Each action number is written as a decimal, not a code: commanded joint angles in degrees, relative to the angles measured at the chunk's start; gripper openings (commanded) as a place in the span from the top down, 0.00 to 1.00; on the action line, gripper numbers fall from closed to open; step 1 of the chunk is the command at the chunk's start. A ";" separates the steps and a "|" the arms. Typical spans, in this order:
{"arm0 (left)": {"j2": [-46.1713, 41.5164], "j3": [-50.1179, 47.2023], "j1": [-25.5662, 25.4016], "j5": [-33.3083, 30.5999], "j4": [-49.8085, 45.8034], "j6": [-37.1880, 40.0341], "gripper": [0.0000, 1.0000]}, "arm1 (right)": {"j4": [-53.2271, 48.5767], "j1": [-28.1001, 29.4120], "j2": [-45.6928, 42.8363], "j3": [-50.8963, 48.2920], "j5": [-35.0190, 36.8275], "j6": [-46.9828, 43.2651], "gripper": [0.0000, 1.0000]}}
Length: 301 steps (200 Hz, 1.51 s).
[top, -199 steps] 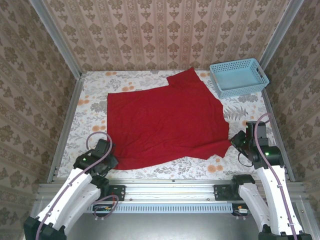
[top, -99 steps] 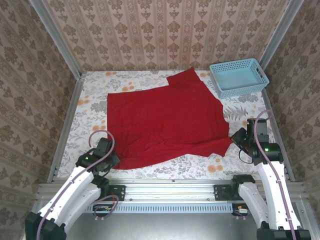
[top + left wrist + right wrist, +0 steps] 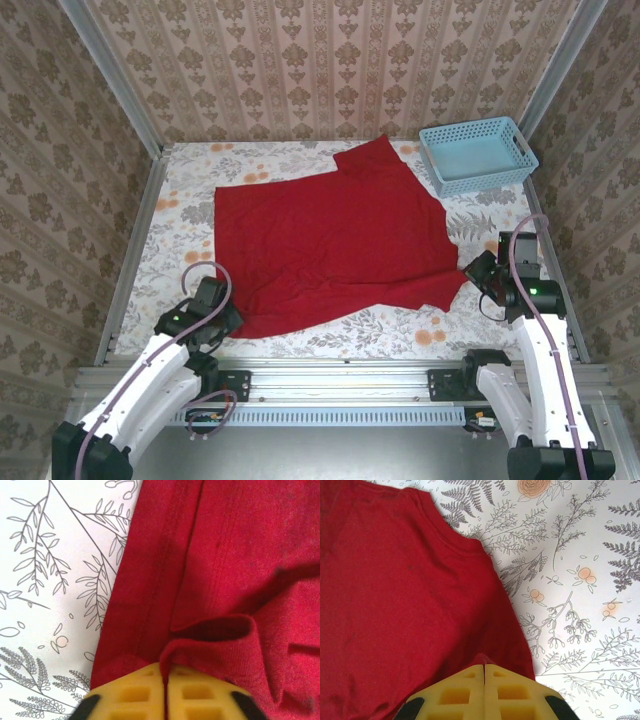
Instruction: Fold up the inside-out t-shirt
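The red inside-out t-shirt (image 3: 330,240) lies spread over the floral tabletop, one sleeve reaching toward the back. My left gripper (image 3: 232,318) sits at the shirt's near left corner, its yellow fingers (image 3: 135,695) shut on a pinched fold of the red cloth (image 3: 210,630) beside the hem. My right gripper (image 3: 470,275) is at the near right corner, lifted a little, and its yellow fingers (image 3: 460,692) are shut on the red fabric (image 3: 395,605) at the edge. The near hem between the two grippers hangs slightly raised and uneven.
A light-blue plastic basket (image 3: 477,153) stands at the back right corner. Patterned walls and metal rails enclose the table (image 3: 180,190) on three sides. Bare floral cloth (image 3: 580,580) shows right of the shirt and along the left side (image 3: 55,580).
The right gripper has drawn the shirt's near right corner away from the front edge, pulling the hem tighter. The left gripper has crept slightly to the right with its corner.
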 commanded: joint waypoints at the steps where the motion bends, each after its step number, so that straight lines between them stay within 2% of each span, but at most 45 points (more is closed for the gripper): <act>1: -1.40 2.71 -0.26 -0.16 -2.00 0.68 1.00 | 0.76 -1.26 0.41 2.41 -0.52 -1.63 1.00; 31: -6.89 8.35 -3.96 -0.15 -6.28 1.76 1.00 | -0.83 -3.39 0.67 4.16 -0.89 -2.61 1.00; 56: -10.78 12.23 -7.57 -1.76 -15.41 -1.39 1.00 | -3.25 -3.96 -0.63 4.42 -0.66 -2.63 1.00; 83: -9.47 13.92 -9.80 1.21 -27.58 -6.33 1.00 | -5.59 -3.94 -3.03 3.16 -0.35 -2.10 1.00; 99: -8.66 14.10 -14.89 1.24 -29.66 -9.44 1.00 | -6.45 -3.99 -4.09 2.41 0.60 -2.01 1.00; 118: -5.78 14.20 -19.48 0.60 -30.86 -11.64 1.00 | -6.71 -4.21 -4.53 2.25 1.46 -2.01 1.00; 144: -1.32 12.49 -22.40 2.60 -29.94 -12.67 1.00 | -6.58 -4.57 -4.08 3.49 1.75 -2.27 1.00; 203: -1.38 4.71 -22.53 5.74 -23.21 -14.89 0.96 | -7.46 -4.84 -4.81 4.18 2.18 -2.32 1.00; 224: -1.46 3.56 -22.55 6.59 -23.65 -15.25 0.96 | -8.14 -4.84 -5.71 3.96 3.35 -2.44 1.00; 240: -1.64 5.71 -22.56 4.51 -26.56 -14.71 1.00 | -8.52 -4.90 -6.17 4.14 5.00 -3.12 1.00; 267: -1.56 13.27 -22.52 -1.58 -30.89 -14.85 1.00 | -8.39 -5.01 -6.21 4.38 5.82 -3.41 1.00; 301: -4.49 20.80 -22.63 -13.12 -39.84 -18.91 1.00 | -8.58 -5.35 -6.10 5.73 7.67 -4.23 1.00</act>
